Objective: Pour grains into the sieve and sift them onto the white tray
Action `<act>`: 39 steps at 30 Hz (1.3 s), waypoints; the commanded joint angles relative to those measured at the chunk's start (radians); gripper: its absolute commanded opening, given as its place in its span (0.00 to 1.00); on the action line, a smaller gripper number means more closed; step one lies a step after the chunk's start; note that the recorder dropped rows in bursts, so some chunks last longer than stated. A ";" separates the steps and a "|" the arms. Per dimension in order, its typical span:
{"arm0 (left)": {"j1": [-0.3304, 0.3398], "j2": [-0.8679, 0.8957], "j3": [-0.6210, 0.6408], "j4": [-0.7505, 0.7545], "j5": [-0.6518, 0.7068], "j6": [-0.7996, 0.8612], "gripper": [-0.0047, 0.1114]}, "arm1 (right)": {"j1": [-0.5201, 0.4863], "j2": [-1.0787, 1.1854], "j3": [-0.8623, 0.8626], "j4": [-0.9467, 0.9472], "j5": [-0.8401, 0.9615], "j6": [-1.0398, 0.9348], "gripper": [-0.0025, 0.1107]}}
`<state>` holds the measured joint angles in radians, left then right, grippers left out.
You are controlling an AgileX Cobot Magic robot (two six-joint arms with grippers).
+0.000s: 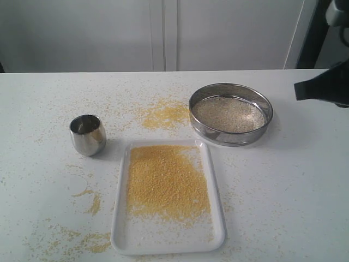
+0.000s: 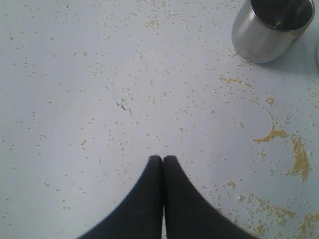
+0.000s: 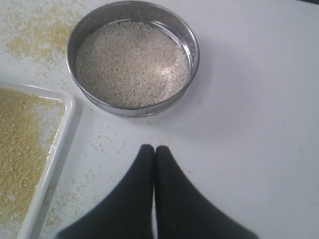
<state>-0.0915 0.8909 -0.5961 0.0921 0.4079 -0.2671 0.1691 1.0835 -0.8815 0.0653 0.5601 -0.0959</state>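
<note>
Fine yellow grains (image 1: 166, 183) lie spread on the white tray (image 1: 163, 244); both grippers are closed and empty.
Nearest is the tray. Left of its far end a steel cup (image 1: 88, 135) stands upright on the grain-strewn table (image 1: 294, 180). Just beyond the tray's far right corner, the sieve (image 1: 229, 141) holds coarser pale grains. The left gripper (image 2: 163, 158) and right gripper (image 3: 154, 148) hover over the table, fingers pressed together.

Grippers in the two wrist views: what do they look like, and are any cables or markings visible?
The left gripper and the right gripper look alike: each has two matte black fingers, broad at the base and tapering to narrow rounded tips. No markings, labels or cables show on them. The exterior view shows only a black, angular part of the right arm.
</note>
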 commanded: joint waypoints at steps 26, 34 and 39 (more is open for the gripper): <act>0.004 -0.007 0.007 -0.009 0.005 0.001 0.05 | 0.001 -0.720 0.293 -0.010 -0.075 -0.032 0.02; 0.004 -0.007 0.007 -0.009 0.005 0.001 0.05 | 0.001 -0.722 0.293 -0.010 -0.099 -0.032 0.02; 0.004 -0.007 0.007 -0.009 0.005 0.001 0.05 | -0.001 -0.821 0.337 -0.017 -0.155 -0.032 0.02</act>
<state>-0.0915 0.8909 -0.5961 0.0921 0.4079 -0.2671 0.1691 0.3126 -0.5759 0.0624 0.4531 -0.1170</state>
